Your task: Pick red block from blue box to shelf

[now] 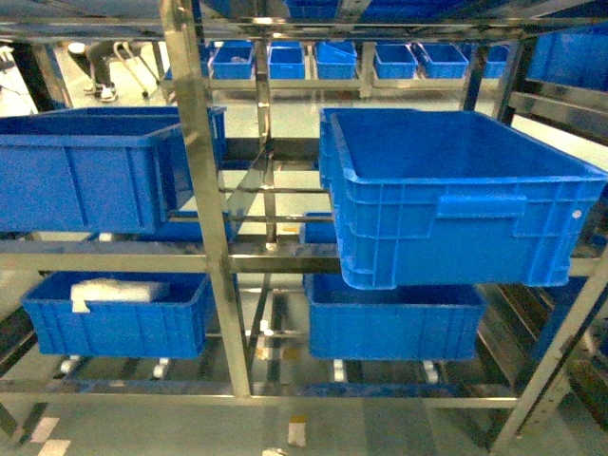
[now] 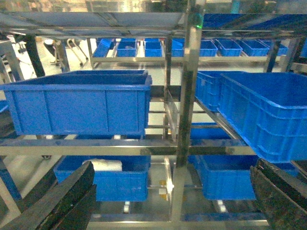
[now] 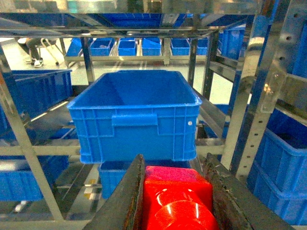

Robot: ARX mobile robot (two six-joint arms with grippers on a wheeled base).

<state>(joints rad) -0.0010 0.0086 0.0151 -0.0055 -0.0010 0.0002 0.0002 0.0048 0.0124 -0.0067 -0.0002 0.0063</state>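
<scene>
The red block (image 3: 176, 199), glossy with a round stud facing the camera, fills the bottom of the right wrist view. My right gripper (image 3: 175, 167) is shut on it, one dark finger pressed on each side. It hangs in front of the steel shelf (image 3: 249, 96), facing a royal-blue ribbed crate (image 3: 136, 115) on the middle tier. My left gripper (image 2: 172, 165) is open, with nothing between its fingers (image 2: 62, 196), and faces the shelf (image 2: 187, 96) too. The blue box is out of view. Neither gripper shows in the head view, where the shelf (image 1: 204, 190) stands close.
Royal-blue crates sit on the middle tier, left (image 1: 95, 166) and right (image 1: 456, 204), the right one jutting forward. Two more stand on the tier below (image 1: 119, 318) (image 1: 394, 323); the left one holds a white bundle (image 1: 119, 290). A steel upright (image 1: 546, 370) slants at the right.
</scene>
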